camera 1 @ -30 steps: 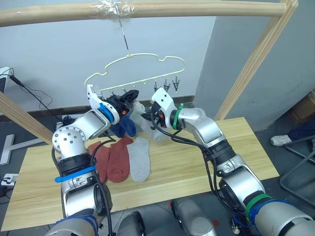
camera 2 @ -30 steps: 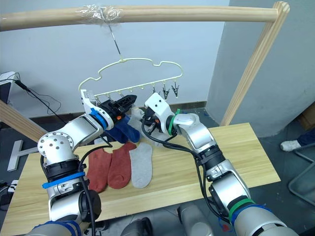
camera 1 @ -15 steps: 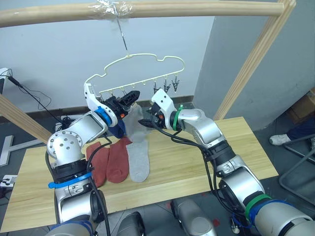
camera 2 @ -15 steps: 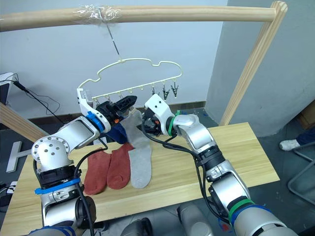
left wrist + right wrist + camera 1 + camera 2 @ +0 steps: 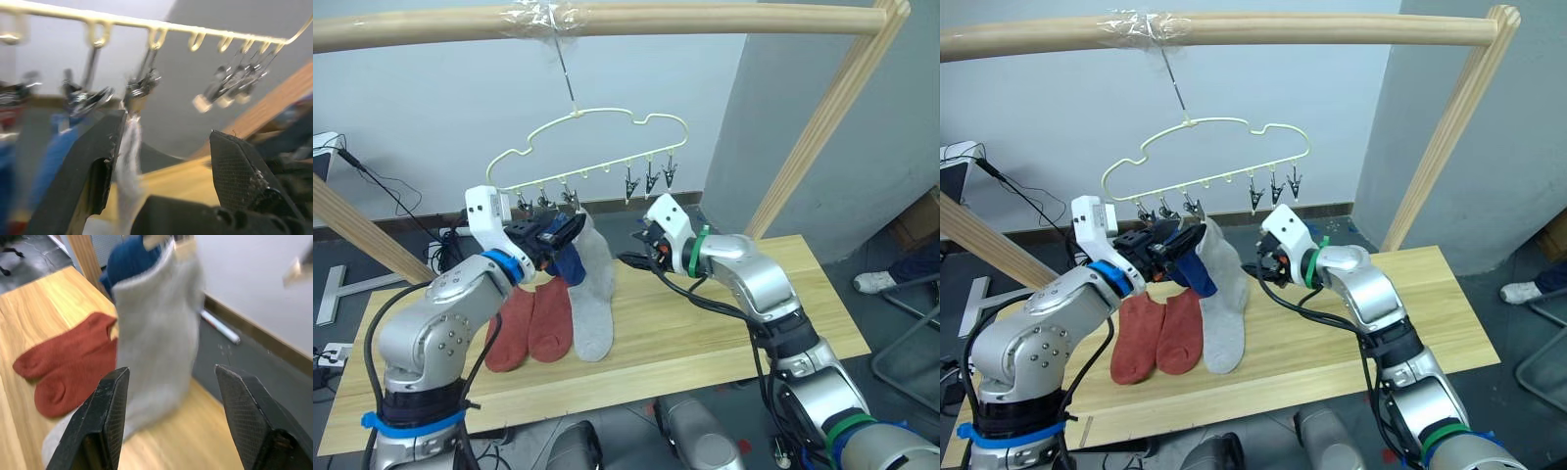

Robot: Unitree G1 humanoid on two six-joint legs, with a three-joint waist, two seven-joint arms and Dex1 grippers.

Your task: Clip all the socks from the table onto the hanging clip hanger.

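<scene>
My left pincer partly open just below the clip hanger, grey sock hanging from a clip beside a blue sock, right pincer spread, two rust-red socks on the worktop

Even, soft indoor light, no harsh glare. Faint shadows on counter. Head views sharp. Both wrist views motion-blurred; clip hanger smeared, soft.
</scene>
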